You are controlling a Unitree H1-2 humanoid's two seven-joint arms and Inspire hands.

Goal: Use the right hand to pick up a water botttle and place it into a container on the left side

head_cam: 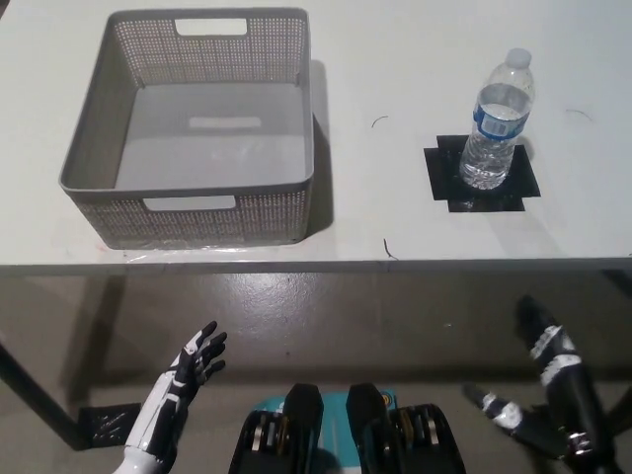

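A clear plastic water bottle (498,120) with a blue label and white cap stands upright on a black square patch (482,175) at the right of the white table. A grey perforated basket (194,123) with nothing inside sits on the table's left. My black right hand (541,375) hangs below the table's front edge at the lower right, fingers spread, holding nothing, well short of the bottle. My white left hand (188,373) rests at the lower left, below the table edge, fingers apart and holding nothing.
The table's front edge (316,264) runs across the middle of the picture, with grey floor beneath. Bare white tabletop lies between basket and bottle. A dark table leg (35,395) slants at the lower left.
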